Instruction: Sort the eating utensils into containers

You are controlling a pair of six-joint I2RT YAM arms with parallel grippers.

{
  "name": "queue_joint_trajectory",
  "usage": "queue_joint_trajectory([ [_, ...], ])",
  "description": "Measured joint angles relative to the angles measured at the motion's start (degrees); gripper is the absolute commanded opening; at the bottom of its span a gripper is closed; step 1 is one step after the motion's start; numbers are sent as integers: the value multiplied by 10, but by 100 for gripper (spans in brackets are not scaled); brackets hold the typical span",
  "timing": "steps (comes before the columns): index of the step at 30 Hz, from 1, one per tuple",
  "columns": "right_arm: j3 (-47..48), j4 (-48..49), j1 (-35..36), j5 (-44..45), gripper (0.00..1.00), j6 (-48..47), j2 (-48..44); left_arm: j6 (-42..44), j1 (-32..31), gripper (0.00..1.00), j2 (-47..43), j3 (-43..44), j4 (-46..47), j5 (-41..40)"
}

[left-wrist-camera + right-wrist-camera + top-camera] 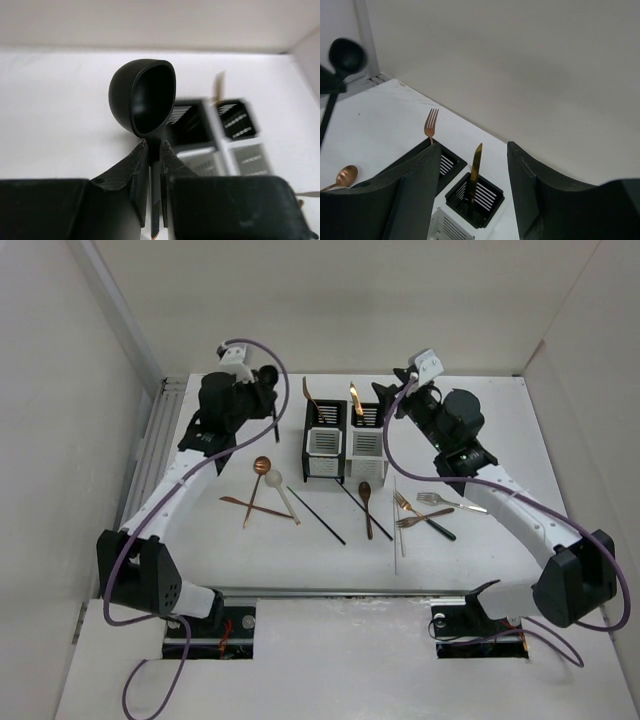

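Looking at the two containers (342, 445) standing side by side and touching, near the back of the desk (500, 440). Seeing white walls with little holes, black frames, and black tops with slots. Finding a copper fork (431, 125) standing up in the left container, prongs pointing up. Finding a flat gold utensil (476, 167) standing up in the right container, leaning a little. Squeezing the left end effector (155, 150) tight on the handle of a black spoon (145, 97), bowl pointing up, in the air just left of the containers. Holding the right end effector (475, 149) with its fingers apart, gripping nothing, close by the right container. Seeing more utensils lying flat on the desk in front of the containers: a copper spoon (262, 465), a cream spoon (275, 482) just beside it, a brown wooden spoon (365, 492), thin black chopsticks (318, 517), and forks (408, 505) off to the right.
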Motion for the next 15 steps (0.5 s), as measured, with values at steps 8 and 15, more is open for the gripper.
queue_joint_trajectory([
  [8, -29, 0, 0, -19, 62, 9, -21, 39, -90, 0, 106, 42, 215, 92],
  [15, -77, -2, 0, -1, 62, 10, -72, 50, -106, 0, 192, 21, 264, 119],
])
